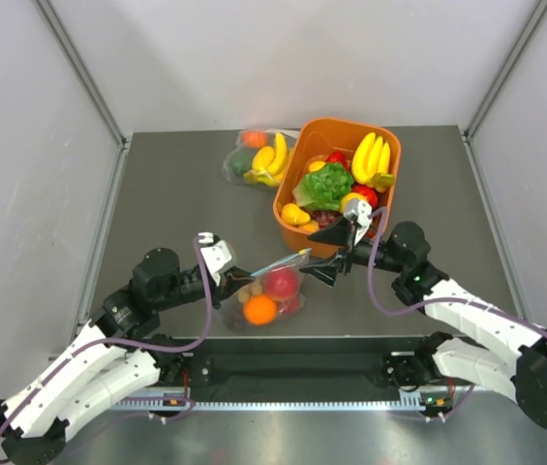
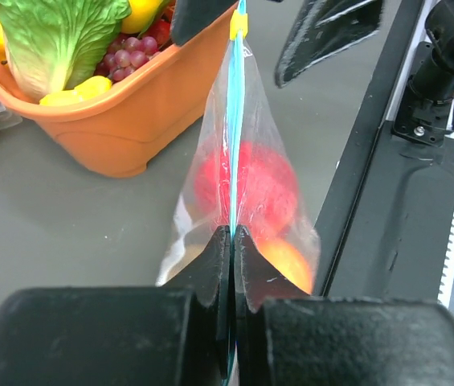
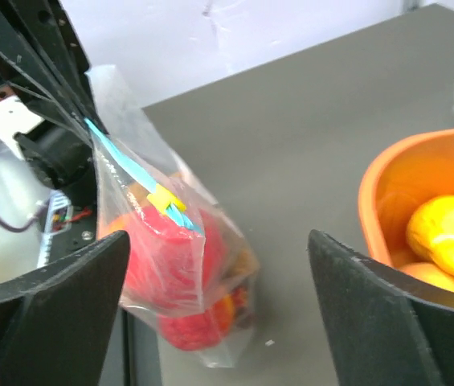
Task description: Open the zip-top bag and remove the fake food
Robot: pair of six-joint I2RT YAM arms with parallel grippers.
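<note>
The zip-top bag (image 1: 271, 291) hangs just above the table near the front middle, its teal zip strip (image 2: 235, 121) stretched taut. Inside show a red apple (image 1: 282, 282) and an orange (image 1: 259, 309); the grape bunch is unclear. My left gripper (image 1: 237, 278) is shut on the near end of the strip, as the left wrist view (image 2: 232, 235) shows. My right gripper (image 1: 319, 257) is open at the strip's far end by the yellow slider (image 3: 165, 201), not touching it. In the right wrist view (image 3: 218, 237) the bag (image 3: 170, 265) sits between and beyond the fingers.
An orange basket (image 1: 389, 145) with bananas, lettuce and other fruit stands just behind the right gripper. A second clear bag with yellow bananas (image 1: 258, 157) lies at the back, left of the basket. A black rail (image 1: 292, 368) runs along the near edge.
</note>
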